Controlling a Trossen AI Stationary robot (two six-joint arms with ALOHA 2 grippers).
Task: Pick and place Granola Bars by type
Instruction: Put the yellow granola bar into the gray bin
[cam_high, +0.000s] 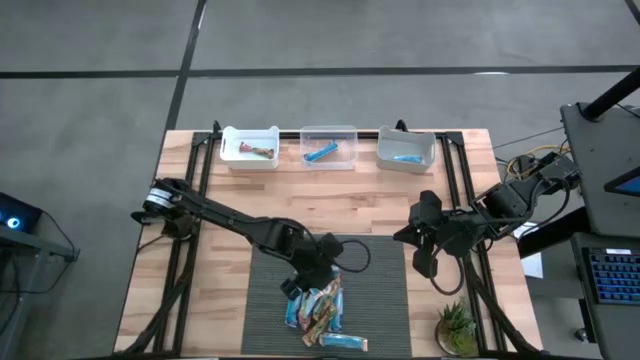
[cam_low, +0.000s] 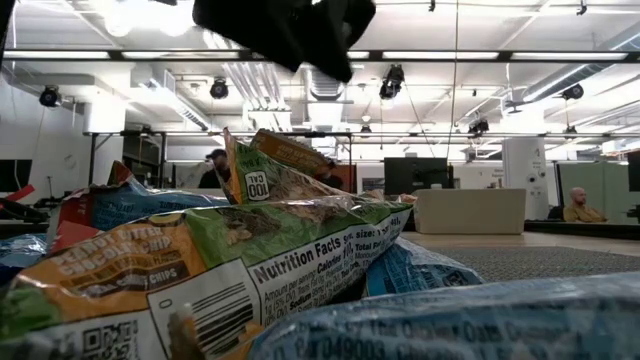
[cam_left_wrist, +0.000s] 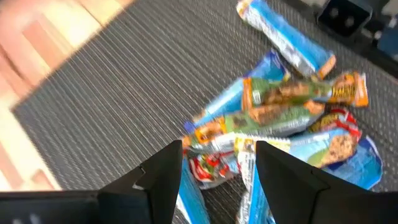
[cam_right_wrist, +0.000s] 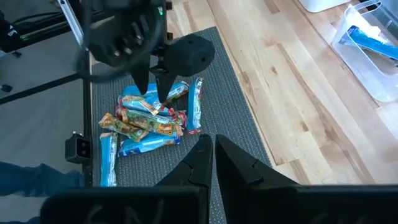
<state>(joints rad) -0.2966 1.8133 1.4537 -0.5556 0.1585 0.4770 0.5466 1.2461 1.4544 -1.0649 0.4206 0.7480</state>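
Heaped Granola Bars (cam_high: 318, 308), long axes mixed.

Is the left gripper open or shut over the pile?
Open. In the left wrist view the left gripper shows its two dark fingers apart with bar wrappers visible between them, above the pile of granola bars; nothing is gripped.

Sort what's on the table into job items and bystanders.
Job:
bar pile on the mat
stray blue bar
three bins, each holding a bar
left gripper, open over the pile
right gripper, shut, waiting beside the mat

Bystanders:
plant
keyboard
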